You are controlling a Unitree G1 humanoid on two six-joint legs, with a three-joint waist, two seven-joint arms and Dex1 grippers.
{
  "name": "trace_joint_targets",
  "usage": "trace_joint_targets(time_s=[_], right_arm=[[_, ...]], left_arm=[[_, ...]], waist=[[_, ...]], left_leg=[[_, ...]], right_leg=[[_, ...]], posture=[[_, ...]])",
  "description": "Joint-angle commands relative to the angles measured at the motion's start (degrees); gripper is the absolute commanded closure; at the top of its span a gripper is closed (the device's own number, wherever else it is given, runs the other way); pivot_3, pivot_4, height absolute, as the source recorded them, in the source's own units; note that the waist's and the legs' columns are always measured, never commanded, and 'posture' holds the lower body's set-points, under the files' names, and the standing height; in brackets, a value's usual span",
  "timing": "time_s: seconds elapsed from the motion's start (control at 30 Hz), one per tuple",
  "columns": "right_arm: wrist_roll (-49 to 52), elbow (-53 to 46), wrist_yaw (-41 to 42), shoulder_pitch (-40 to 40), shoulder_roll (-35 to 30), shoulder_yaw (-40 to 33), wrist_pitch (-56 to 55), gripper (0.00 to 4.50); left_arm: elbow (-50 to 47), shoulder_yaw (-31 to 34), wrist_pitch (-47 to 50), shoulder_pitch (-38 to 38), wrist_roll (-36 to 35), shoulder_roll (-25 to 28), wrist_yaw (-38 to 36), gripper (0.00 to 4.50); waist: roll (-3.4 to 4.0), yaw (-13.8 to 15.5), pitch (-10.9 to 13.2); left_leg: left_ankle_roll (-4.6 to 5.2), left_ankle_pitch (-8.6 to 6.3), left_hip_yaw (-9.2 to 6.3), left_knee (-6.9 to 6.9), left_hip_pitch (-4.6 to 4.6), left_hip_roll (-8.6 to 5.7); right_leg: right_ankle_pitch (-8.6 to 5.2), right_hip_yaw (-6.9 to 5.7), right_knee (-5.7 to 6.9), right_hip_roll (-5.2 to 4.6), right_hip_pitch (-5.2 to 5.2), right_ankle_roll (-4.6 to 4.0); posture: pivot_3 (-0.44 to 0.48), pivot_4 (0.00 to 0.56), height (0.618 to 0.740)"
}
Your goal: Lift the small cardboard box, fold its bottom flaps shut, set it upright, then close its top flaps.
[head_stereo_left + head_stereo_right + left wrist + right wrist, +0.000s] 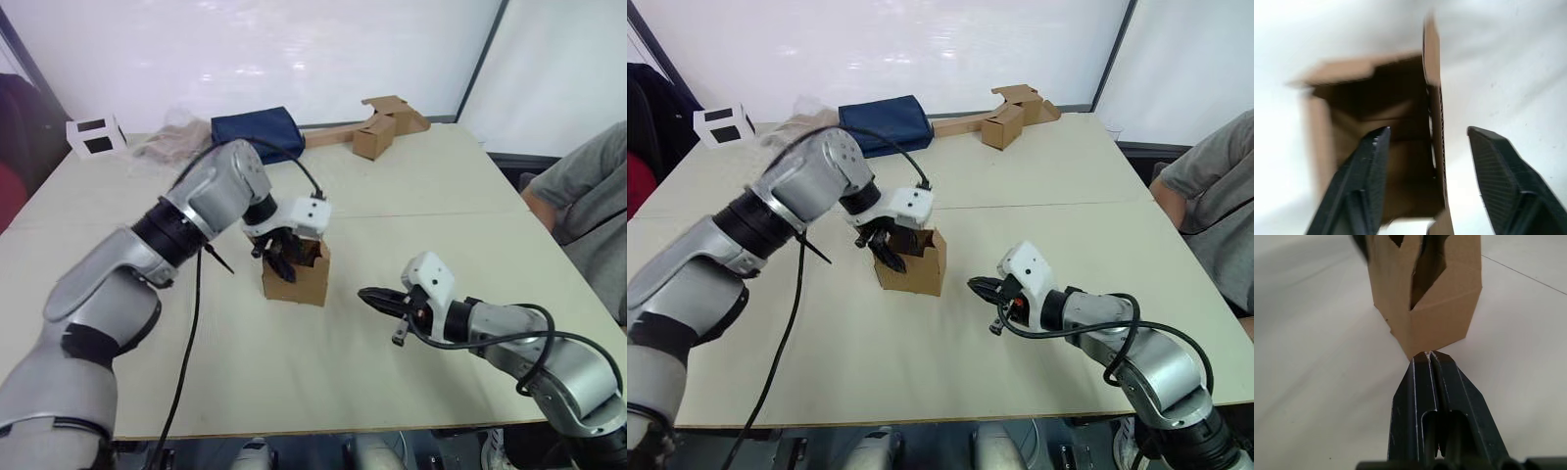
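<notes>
My left gripper (281, 257) sits at the open top of the small cardboard box (299, 279), which stands upright near the middle of the table (323, 392). In the left wrist view the two fingers (1369, 171) are spread, one inside the cavity, the other outside, a box wall between them, not pinched.

Risk, as I judge it: the box is light and nothing braces it. If I drag that straddled wall sideways, the box could tip or skid. A finger inside would also block any flap I try to fold over it.

My right gripper (384, 301) hovers low over the table to the right of the box, apart from it, fingers pressed together and empty, tips aimed at a box corner. Pushing from there could shove the box against my left fingers.

The box is plain brown corrugated board. Top flaps (926, 240) stand up, unfolded. It sits flat, so the bottom looks closed, though I cannot see it.
</notes>
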Motion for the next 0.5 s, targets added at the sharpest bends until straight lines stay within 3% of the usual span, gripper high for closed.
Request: trace_joint_targets(time_s=[0.03,0.13,0.23,0.33,0.47,0.5], right_arm=[[1.7,-1.4,1.3,-0.3,1.0,-1.9,-0.8,4.5],[0.1,0.7,1.7,0.5,1.8,-1.6,-2.1,4.5],[-1.1,3.0,1.1,1.3,3.6,-2.2,-4.2,4.5],[-3.7,6.5,-0.1,1.5,5.5,-2.4,-6.5,4.5],[-7.9,11.3,-1.4,0.3,7.7,-0.2,-9.1,4.5],[-9.0,12.2,-1.3,0.0,8.0,0.7,-9.4,4.5]], left_arm=[[4.8,8.5,5.2,-5.0,-5.5,2.6,-0.2,2.01],[10.3,18.4,11.5,-5.0,-8.2,1.6,5.0,2.01],[10.3,27.8,13.0,0.6,-9.6,2.6,13.9,2.01],[6.1,35.3,15.4,11.6,-9.9,4.2,23.1,2.72],[-3.6,45.4,14.8,29.3,-11.7,3.0,33.4,4.32],[-5.7,47.3,14.1,32.8,-12.3,2.1,35.2,4.42]], waist=[[0.0,-0.3,0.0],[0.02,-0.5,0.0],[0.06,-0.5,0.0],[0.14,-0.7,-0.1],[0.1,-0.5,-0.1],[0.08,-0.4,0.0]], left_leg=[[0.0,0.0,0.0,0.0,0.01,0.0],[0.01,-0.01,0.0,-0.01,0.05,0.0],[0.02,-0.01,0.0,0.0,0.06,0.0],[0.02,-0.01,0.01,0.0,0.13,0.01],[0.01,0.0,0.02,0.0,0.12,0.04],[-0.01,0.01,0.01,0.02,0.07,0.04]], right_leg=[[0.0,0.0,0.02,0.0,-0.01,0.0],[-0.01,0.0,0.05,0.02,0.0,0.0],[-0.01,0.0,0.07,0.01,0.01,0.01],[-0.02,0.05,0.14,0.01,0.01,0.02],[-0.02,0.1,0.24,0.01,-0.08,0.0],[-0.03,0.08,0.25,-0.02,-0.12,-0.01]], posture=[[0.0,0.15,0.74],[0.0,0.15,0.74],[0.0,0.15,0.74],[0.0,0.15,0.74],[0.0,0.15,0.74],[0.0,0.15,0.74]])
